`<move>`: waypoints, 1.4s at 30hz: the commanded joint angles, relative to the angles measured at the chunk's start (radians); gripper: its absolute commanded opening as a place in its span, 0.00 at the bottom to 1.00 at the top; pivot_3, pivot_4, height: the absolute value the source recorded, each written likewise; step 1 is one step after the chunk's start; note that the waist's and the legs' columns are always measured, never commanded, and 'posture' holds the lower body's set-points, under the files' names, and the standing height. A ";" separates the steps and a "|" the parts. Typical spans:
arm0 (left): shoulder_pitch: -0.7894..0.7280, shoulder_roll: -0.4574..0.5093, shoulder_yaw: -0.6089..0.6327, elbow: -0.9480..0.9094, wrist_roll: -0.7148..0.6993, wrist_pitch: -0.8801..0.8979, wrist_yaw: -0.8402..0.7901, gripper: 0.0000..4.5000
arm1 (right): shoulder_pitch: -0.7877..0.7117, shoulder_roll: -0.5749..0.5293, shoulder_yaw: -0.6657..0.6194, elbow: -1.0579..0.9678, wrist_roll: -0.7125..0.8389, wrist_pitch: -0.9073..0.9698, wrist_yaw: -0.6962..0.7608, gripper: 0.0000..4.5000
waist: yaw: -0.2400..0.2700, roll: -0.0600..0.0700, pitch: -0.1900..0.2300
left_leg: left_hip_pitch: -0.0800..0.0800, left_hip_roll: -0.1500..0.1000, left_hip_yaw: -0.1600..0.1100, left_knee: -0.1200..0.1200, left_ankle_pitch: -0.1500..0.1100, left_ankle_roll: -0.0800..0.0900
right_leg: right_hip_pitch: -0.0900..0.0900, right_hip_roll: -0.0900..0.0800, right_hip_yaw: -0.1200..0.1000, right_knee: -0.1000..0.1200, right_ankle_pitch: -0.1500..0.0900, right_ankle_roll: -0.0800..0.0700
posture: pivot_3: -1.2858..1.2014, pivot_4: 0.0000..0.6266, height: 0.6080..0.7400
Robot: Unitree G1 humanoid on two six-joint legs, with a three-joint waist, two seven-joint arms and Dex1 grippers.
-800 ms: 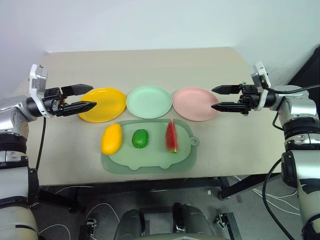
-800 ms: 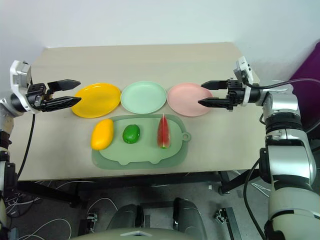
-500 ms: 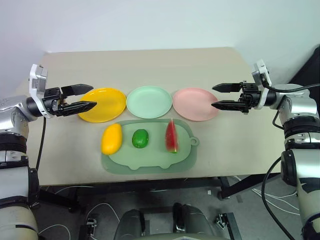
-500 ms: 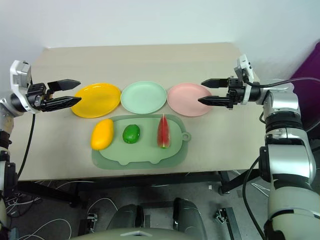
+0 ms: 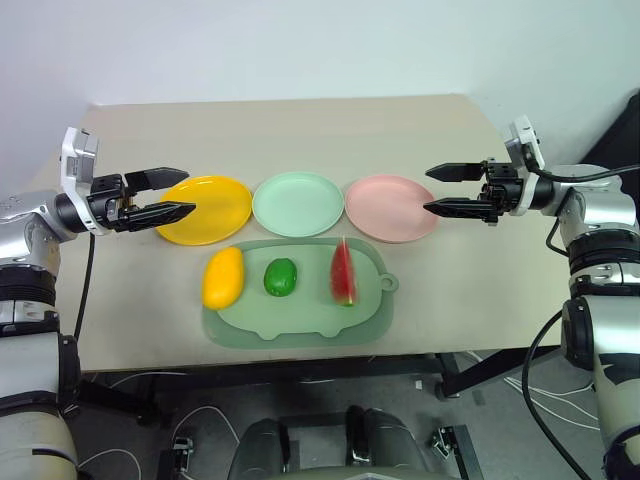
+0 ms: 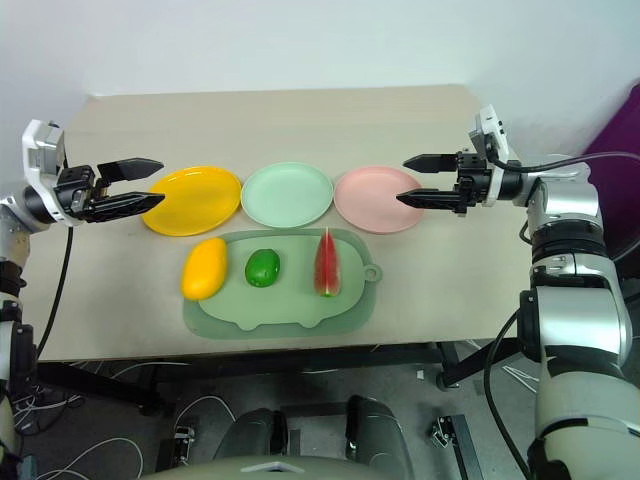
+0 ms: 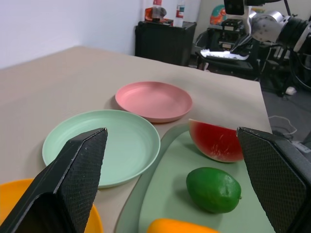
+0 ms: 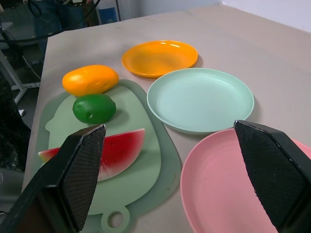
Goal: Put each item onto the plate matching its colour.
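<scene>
1. Since the earlier frames the right gripper (image 5: 448,190) has risen very slightly at the pink plate's rim; the left gripper (image 5: 172,193) and all the food have kept their places.
2. The right gripper's two black fingers stand wide apart, level, and grip nothing. Its tips hang at 3 o'clock of the pink plate (image 5: 388,208), seemingly above the rim, though contact is hard to judge.
3. The left gripper is also spread wide and empty, its tips over the 9 o'clock edge of the yellow plate (image 5: 210,210).
4. The green plate (image 5: 298,203) sits between the other two, all three bare.
5. At 6 o'clock of the plates lies a pale green mat (image 5: 300,320).
6. The mango (image 5: 223,277) overlaps the mat's 9 o'clock edge; the green fruit (image 5: 281,277) sits mid-mat; the watermelon wedge (image 5: 343,273) stands at 3 o'clock of it.
</scene>
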 commanded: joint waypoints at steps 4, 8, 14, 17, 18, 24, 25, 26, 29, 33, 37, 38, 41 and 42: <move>-0.014 0.008 0.016 -0.028 -0.007 0.005 -0.003 0.99 | -0.042 0.005 -0.024 -0.019 -0.009 0.000 -0.025 1.00 | 0.000 0.000 0.000 | 0.000 0.000 0.000 0.000 0.000 0.000 | 0.000 0.000 0.000 0.000 0.000 0.000 | 0.52 0.24 1.00; -0.020 0.013 0.009 -0.026 -0.005 0.027 -0.003 0.99 | -0.049 0.000 -0.011 -0.003 -0.009 0.063 0.001 1.00 | 0.000 0.000 0.000 | 0.000 0.000 0.000 0.000 0.000 0.000 | 0.000 0.000 0.000 0.000 0.000 0.000 | 0.52 0.24 1.00; -0.026 0.012 0.012 -0.027 0.000 0.043 -0.003 0.99 | -0.052 0.002 -0.015 -0.001 -0.020 0.108 -0.006 1.00 | 0.000 0.000 0.000 | 0.000 0.000 0.000 0.000 0.000 0.000 | 0.000 0.000 0.000 0.000 0.000 0.000 | 0.52 0.24 1.00; -0.028 0.008 0.019 -0.028 0.001 0.041 -0.003 0.99 | -0.049 0.003 -0.011 -0.014 -0.022 0.126 -0.003 1.00 | 0.000 0.000 0.000 | 0.000 0.000 0.000 0.000 0.000 0.000 | 0.000 0.000 0.000 0.000 0.000 0.000 | 0.52 0.24 1.00; -0.027 0.006 0.017 -0.035 0.003 0.042 -0.003 0.99 | -0.049 0.005 -0.012 -0.019 -0.022 0.129 -0.007 1.00 | 0.000 0.000 0.000 | 0.000 0.000 0.000 0.000 0.000 0.000 | 0.000 0.000 0.000 0.000 0.000 0.000 | 0.52 0.24 1.00; -0.023 -0.005 0.019 -0.061 0.004 0.037 -0.003 0.99 | -0.050 0.013 -0.019 -0.050 -0.015 0.160 -0.022 1.00 | 0.000 0.000 0.000 | 0.000 0.000 0.000 0.000 0.000 0.000 | 0.000 0.000 0.000 0.001 0.000 0.000 | 0.52 0.24 1.00; -0.023 -0.007 0.020 -0.066 0.003 0.035 -0.003 0.99 | -0.048 0.013 -0.019 -0.063 -0.012 0.167 -0.021 1.00 | 0.000 0.000 0.000 | 0.000 0.000 0.000 0.000 0.000 0.000 | 0.000 0.000 0.000 0.001 0.000 0.000 | 0.52 0.24 1.00; -0.022 -0.008 0.021 -0.070 0.001 0.034 -0.003 0.99 | -0.045 0.014 -0.020 -0.073 -0.010 0.174 -0.022 1.00 | 0.000 0.000 0.000 | 0.000 0.000 0.000 0.000 0.000 0.000 | 0.000 0.000 0.000 0.001 0.000 0.000 | 0.52 0.24 1.00; -0.020 -0.015 0.022 -0.076 0.005 0.032 -0.003 0.99 | -0.044 0.023 -0.029 -0.093 -0.005 0.192 -0.052 1.00 | -0.001 0.000 0.000 | 0.000 0.000 0.000 0.000 0.000 0.000 | 0.000 0.000 0.000 0.001 0.000 0.000 | 0.52 0.24 1.00; -0.025 -0.032 0.033 -0.071 0.019 0.021 -0.003 0.99 | -0.045 0.043 -0.044 -0.101 -0.005 0.200 -0.134 1.00 | 0.000 0.000 0.000 | 0.001 0.000 0.000 0.000 0.000 0.000 | 0.000 0.000 0.000 0.002 0.000 0.000 | 0.52 0.24 1.00; -0.014 -0.039 0.037 -0.086 0.023 0.019 -0.003 0.99 | -0.044 0.049 -0.061 -0.091 -0.010 0.168 -0.201 1.00 | 0.000 0.000 0.000 | 0.001 0.000 0.000 0.000 0.000 0.000 | 0.000 0.000 0.000 0.002 0.000 0.000 | 0.52 0.24 1.00; -0.011 -0.039 0.037 -0.090 0.023 0.019 -0.003 0.99 | -0.043 0.050 -0.065 -0.094 -0.010 0.164 -0.214 1.00 | 0.000 0.000 0.000 | 0.000 0.000 0.000 0.000 0.000 0.000 | 0.000 0.000 0.000 0.002 0.000 0.000 | 0.52 0.24 1.00; -0.014 -0.043 0.045 -0.085 0.024 0.018 -0.003 0.99 | -0.055 0.058 -0.078 -0.089 0.005 0.198 -0.240 1.00 | 0.000 0.000 0.000 | 0.000 0.000 0.000 0.000 0.000 0.000 | 0.000 0.000 0.001 0.002 0.000 0.000 | 0.52 0.24 1.00; -0.017 -0.046 0.048 -0.082 0.026 0.018 -0.003 0.99 | -0.058 0.060 -0.081 -0.090 0.009 0.211 -0.244 1.00 | -0.001 0.000 0.000 | 0.000 0.000 0.000 0.000 0.000 0.000 | 0.000 0.000 0.001 0.002 0.000 0.000 | 0.52 0.24 1.00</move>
